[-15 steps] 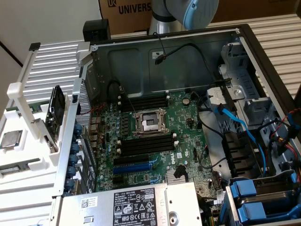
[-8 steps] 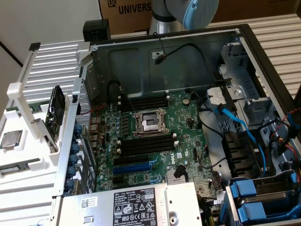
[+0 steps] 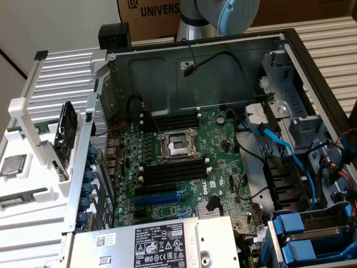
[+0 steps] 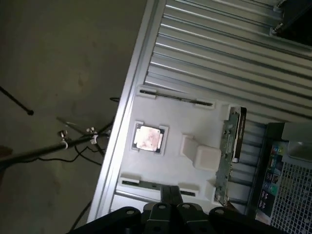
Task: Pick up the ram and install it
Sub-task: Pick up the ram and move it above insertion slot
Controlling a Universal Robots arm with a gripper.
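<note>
Reading the exterior view from its left: white holder [image 3: 30, 148] on the ribbed worktop [image 3: 61, 78] carries the chip [image 3: 12, 166] lying flat and, along the holder's back and front edges, the ram [image 3: 66, 129] sticks in their cradles, not yet lifted. Next, the open case with the board [image 3: 220, 148] inside, socket [image 3: 178, 146] mid-board, long black slots [image 3: 173, 174] on either side of it, all empty as far as I can judge. So no part of the task is done: pick-up and seating both remain. Arm [image 3: 223, 14] is cut off by the top edge above the case. Wrist view: tool [image 4: 170, 191] has its fingers pressed together with nothing between them, hanging over one rim of the holder. Ram label and its lower edge in the cradle are hard to make out; slot latches too small to tell.
</note>
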